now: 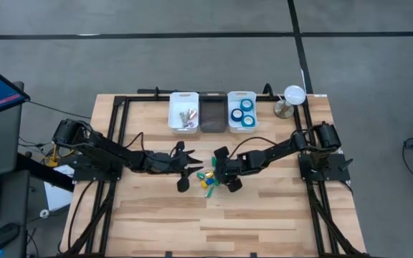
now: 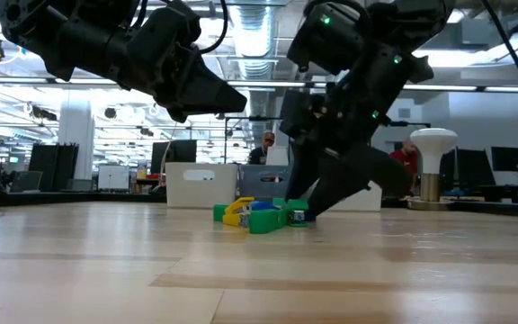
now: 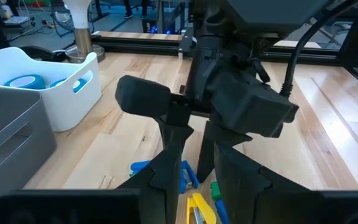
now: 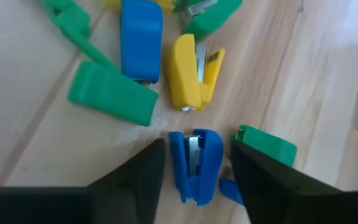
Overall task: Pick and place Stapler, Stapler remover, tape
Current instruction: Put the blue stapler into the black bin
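Note:
A pile of small staplers in blue, yellow and green lies on the table's middle. My right gripper is open and points down at the pile. Its fingers stand on either side of a blue stapler that lies flat on the wood, with a thin gap on each side. My left gripper is open and hovers above the table just left of the pile, touching nothing. Bright blue tape rolls lie in the right white bin. Small pale and reddish pieces lie in the left white bin.
Three bins stand in a row at the far edge: white, dark, white. A white lamp stands to their right. A yellow stapler, another blue one and green ones crowd the gripped spot. Bare wood lies toward the near edge.

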Action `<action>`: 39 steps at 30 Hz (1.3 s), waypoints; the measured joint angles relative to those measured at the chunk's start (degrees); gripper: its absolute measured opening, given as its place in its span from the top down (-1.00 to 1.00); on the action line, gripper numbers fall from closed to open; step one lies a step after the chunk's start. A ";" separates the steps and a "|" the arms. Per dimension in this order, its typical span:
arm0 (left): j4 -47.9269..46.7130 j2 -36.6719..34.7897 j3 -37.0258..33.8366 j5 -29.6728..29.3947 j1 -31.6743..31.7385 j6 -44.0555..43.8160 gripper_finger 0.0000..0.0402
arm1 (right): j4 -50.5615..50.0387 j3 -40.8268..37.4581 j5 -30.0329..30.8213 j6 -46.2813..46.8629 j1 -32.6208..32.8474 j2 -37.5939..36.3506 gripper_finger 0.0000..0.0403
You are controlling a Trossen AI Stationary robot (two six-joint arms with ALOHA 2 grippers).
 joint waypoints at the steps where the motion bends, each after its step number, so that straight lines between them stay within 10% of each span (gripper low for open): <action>1: 0.01 0.00 0.00 0.00 0.00 0.00 0.56 | -0.05 0.00 0.04 0.00 0.00 0.00 0.03; 12: 0.03 -0.02 0.00 0.00 0.00 0.00 0.56 | -0.28 0.04 -2.32 1.81 -0.08 -0.04 -0.22; 39: 0.10 -0.02 0.00 0.00 0.01 0.00 0.56 | -4.39 0.13 -10.18 5.38 -0.61 -0.20 0.38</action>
